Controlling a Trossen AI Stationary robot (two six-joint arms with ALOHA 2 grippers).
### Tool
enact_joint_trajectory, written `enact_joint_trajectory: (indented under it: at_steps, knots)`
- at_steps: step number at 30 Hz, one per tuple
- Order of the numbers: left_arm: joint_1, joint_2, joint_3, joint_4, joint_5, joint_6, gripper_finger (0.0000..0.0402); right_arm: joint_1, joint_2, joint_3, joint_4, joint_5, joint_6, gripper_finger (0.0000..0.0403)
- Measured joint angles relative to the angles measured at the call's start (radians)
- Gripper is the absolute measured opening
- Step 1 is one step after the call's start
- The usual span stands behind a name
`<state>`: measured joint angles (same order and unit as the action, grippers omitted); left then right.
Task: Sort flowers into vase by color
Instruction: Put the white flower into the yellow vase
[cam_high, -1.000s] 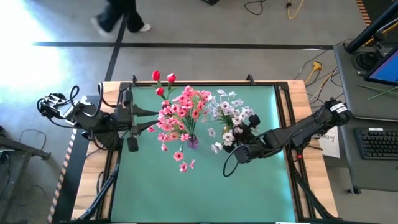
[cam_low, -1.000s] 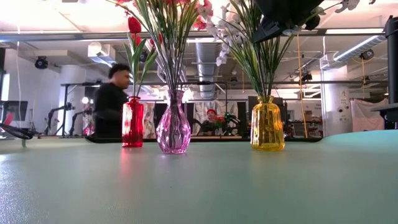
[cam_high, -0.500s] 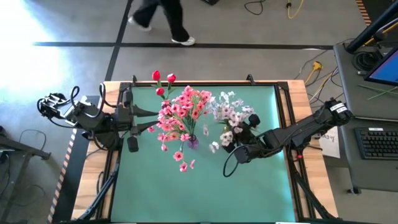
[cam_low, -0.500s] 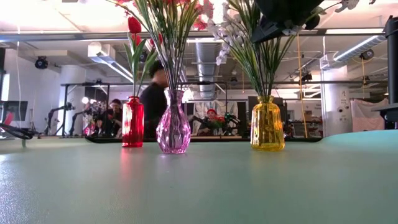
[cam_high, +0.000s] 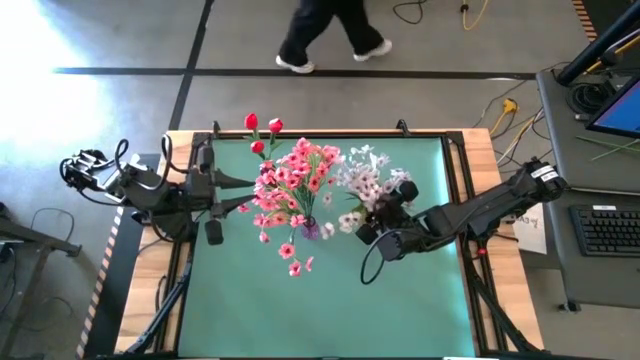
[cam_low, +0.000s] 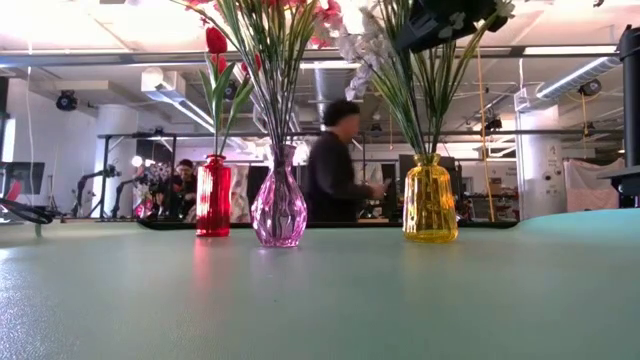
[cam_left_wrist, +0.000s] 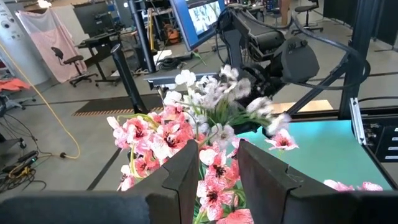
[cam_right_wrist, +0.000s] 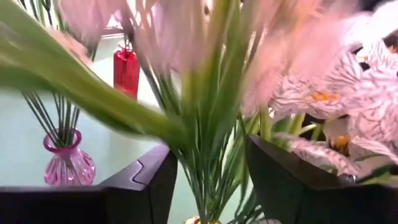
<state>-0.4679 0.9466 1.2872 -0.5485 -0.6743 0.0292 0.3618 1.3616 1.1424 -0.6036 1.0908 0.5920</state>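
Since a second ago the right gripper (cam_high: 366, 228) has spread its fingers and the white flowers (cam_high: 366, 183) it was handling now stand bunched more tightly over the yellow vase (cam_low: 430, 200), while a person (cam_low: 338, 176) has walked across the room behind the table. That claw hangs high among the white blossoms; in its own wrist view the two dark fingers (cam_right_wrist: 142, 180) stand apart with green stems passing between them, untouched by either pad, so it has released its grip. Directly below it the stems run down into the yellow vase. Just beside it, toward the left arm, the pink flowers (cam_high: 293, 180) fill the pink vase (cam_low: 279, 205), and farther off on the same side the red flowers (cam_high: 262, 128) rise from the red vase (cam_low: 213, 196). One drooping pink sprig (cam_high: 297, 266) of that bunch hangs over the green table (cam_high: 330, 300), nearer the front edge than the claw. Well apart from the right claw, the left gripper (cam_high: 245, 186) waits at the far side of the pink bunch, its fingers (cam_left_wrist: 183, 177) slightly parted and holding nothing.
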Motion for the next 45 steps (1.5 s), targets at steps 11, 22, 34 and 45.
enact_joint_trajectory:
  at_steps: [11, 22, 34, 45]
  knots:
    - [0.000, 0.000, -0.001, -0.032, 0.000, -0.036, 0.0100, 0.005, 0.000, 0.084, -0.107, -0.101, 0.023, 0.0212]
    - [0.000, 0.000, -0.001, -0.040, 0.000, -0.039, 0.0100, 0.007, -0.001, 0.209, -0.404, -0.161, 0.121, 0.0260]
    - [0.000, 0.000, -0.001, -0.045, 0.000, -0.043, 0.0100, 0.006, -0.001, 0.307, -0.569, -0.353, 0.169, 0.0313]
    - [0.000, 0.000, -0.001, -0.046, 0.000, -0.043, 0.0100, -0.002, 0.002, 0.318, -0.682, -0.365, 0.248, 0.0327]
